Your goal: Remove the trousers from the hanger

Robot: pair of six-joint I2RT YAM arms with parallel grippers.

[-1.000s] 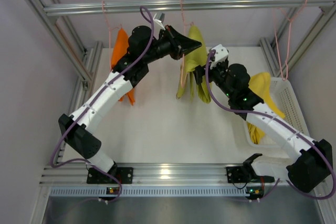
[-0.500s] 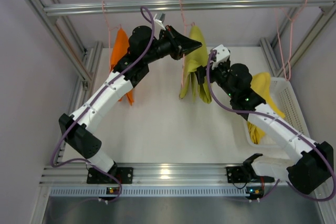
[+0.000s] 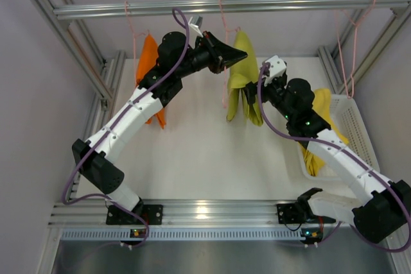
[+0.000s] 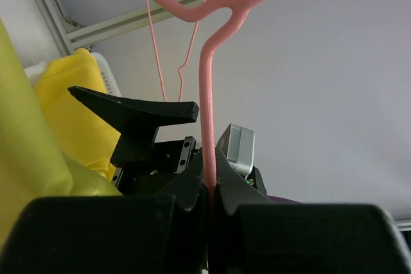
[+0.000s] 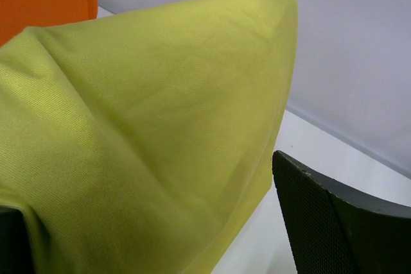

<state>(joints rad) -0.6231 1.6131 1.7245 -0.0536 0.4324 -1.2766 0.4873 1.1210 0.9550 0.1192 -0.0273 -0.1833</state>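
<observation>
At the far edge, mid-bench, hanger (image 4: pixel 207 94): thin pink wire, smooth and round, forking above a straight stem; it hangs from the aluminium rail (image 3: pixel 289 3).
Left gripper (image 4: pixel 209 183): fingers pressed together on the hanger stem, pinching it.
Yellow-green trousers (image 3: pixel 241 78): folded over the hanger, hanging between the two grippers above the far half of the bench; soft matte cloth with a fine twill weave and rounded folds.
Right gripper (image 3: pixel 252 91): at the right side of this cloth; the cloth lies between its fingers (image 5: pixel 334 222), but they are open and do not clamp it. The pad is black and finely dimpled.
Orange trousers (image 3: pixel 148 62): on a hanger toward the far-left corner, untouched.
Yellow trousers (image 3: pixel 319 108): draped in the white mesh basket (image 3: pixel 356 129) at the right edge.
Risk, slip: probably a shallow bite lets the limp cloth slide free.
Risk, snag: a fold may catch on the wire and drag the hanger along the rail.
Risk, twist: the smooth stem may turn in the left pinch.
</observation>
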